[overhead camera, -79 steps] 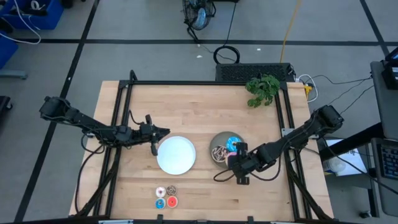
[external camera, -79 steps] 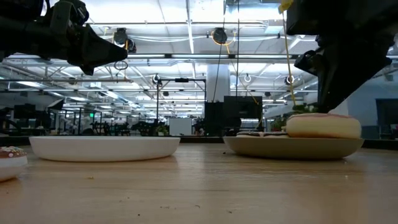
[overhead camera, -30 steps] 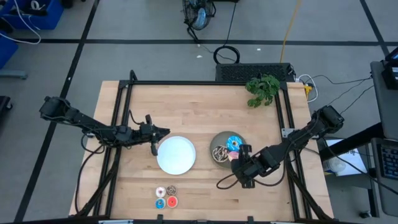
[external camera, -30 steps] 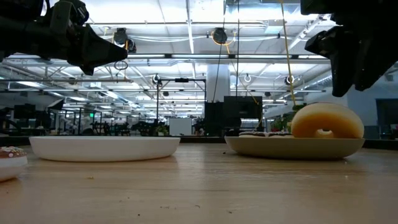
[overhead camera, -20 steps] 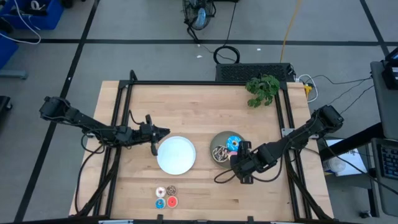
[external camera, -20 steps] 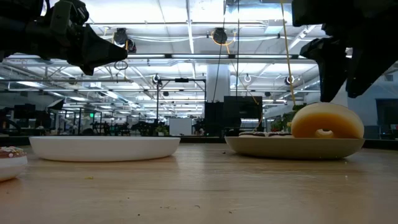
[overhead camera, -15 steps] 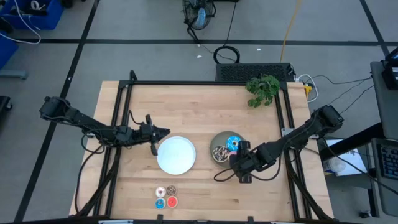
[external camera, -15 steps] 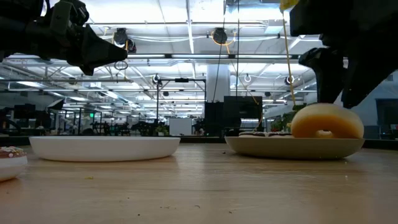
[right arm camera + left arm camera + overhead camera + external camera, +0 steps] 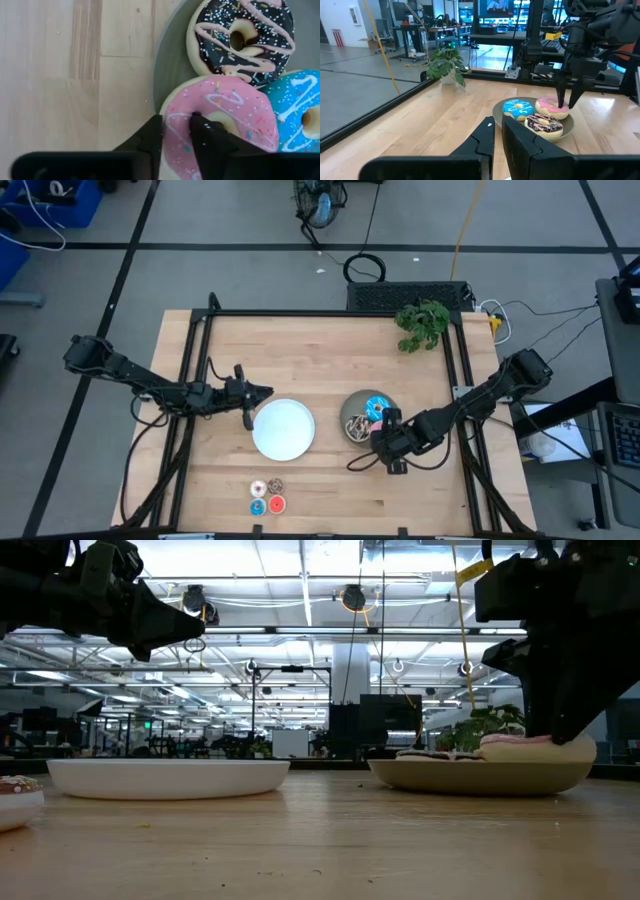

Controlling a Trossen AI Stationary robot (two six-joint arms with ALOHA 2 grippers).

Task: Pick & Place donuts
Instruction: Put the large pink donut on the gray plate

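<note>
A wooden table [image 9: 320, 345] with a black frame stands on a grey floor, a potted plant [image 9: 422, 323] at its 1 o'clock corner and a white plate [image 9: 283, 428] near its middle. The right gripper [image 9: 176, 131] is down on the grey-green plate [image 9: 353, 410], its fingers narrowly pinching the rim of the pink donut [image 9: 220, 120], which lies flat beside the brown donut [image 9: 241, 35] and blue donut [image 9: 300, 107]; four tiny donuts [image 9: 267, 496] sit at the table's 7 o'clock edge. The left gripper [image 9: 497, 131] hovers at the white plate's 11 o'clock, fingers nearly together, and the low view cuts off all but one tiny donut.
</note>
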